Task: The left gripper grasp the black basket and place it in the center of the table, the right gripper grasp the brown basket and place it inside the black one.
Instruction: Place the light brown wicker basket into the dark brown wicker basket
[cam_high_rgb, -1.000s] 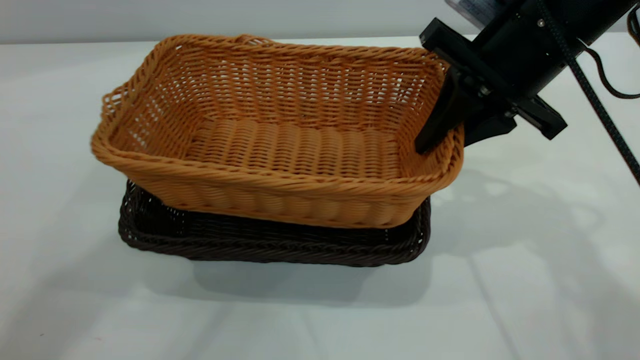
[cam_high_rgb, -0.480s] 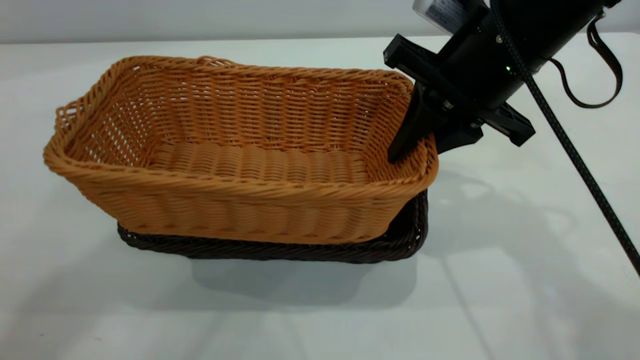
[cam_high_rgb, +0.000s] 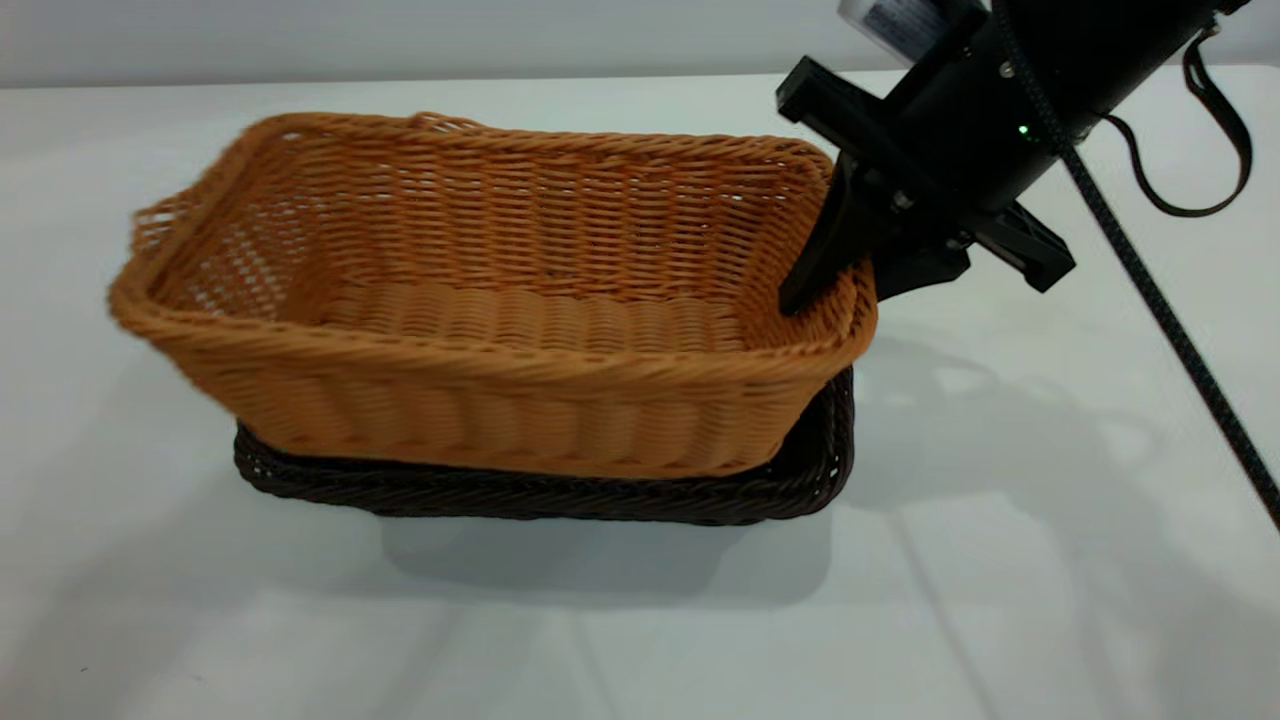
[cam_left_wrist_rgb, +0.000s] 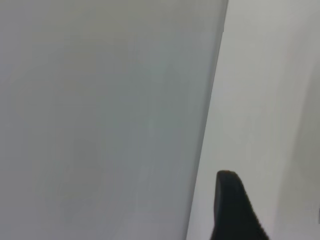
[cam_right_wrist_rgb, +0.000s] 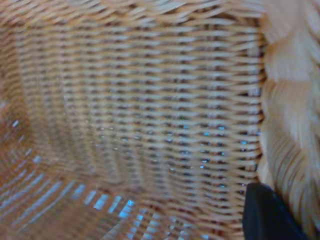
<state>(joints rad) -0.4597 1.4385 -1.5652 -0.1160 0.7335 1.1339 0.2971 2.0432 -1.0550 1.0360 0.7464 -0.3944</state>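
My right gripper (cam_high_rgb: 860, 285) is shut on the right short rim of the brown basket (cam_high_rgb: 500, 330), with one finger inside the wall and one outside. The orange-tan basket hangs tilted, its left end raised, with its bottom resting in the black basket (cam_high_rgb: 560, 495). The dark basket sits flat on the white table (cam_high_rgb: 1000, 560), and only its front and right rim show. The right wrist view shows the brown basket's inner weave (cam_right_wrist_rgb: 150, 110) and one black finger (cam_right_wrist_rgb: 267, 215). Of my left gripper only one black finger (cam_left_wrist_rgb: 232, 210) shows, over a bare pale surface, away from both baskets.
A braided cable (cam_high_rgb: 1150, 280) and a dark strap loop (cam_high_rgb: 1215, 120) hang from the right arm at the far right. Bare tabletop surrounds the stacked baskets on all sides.
The right gripper has carried the brown basket a little to the left. In the last half second it shifted slightly right.
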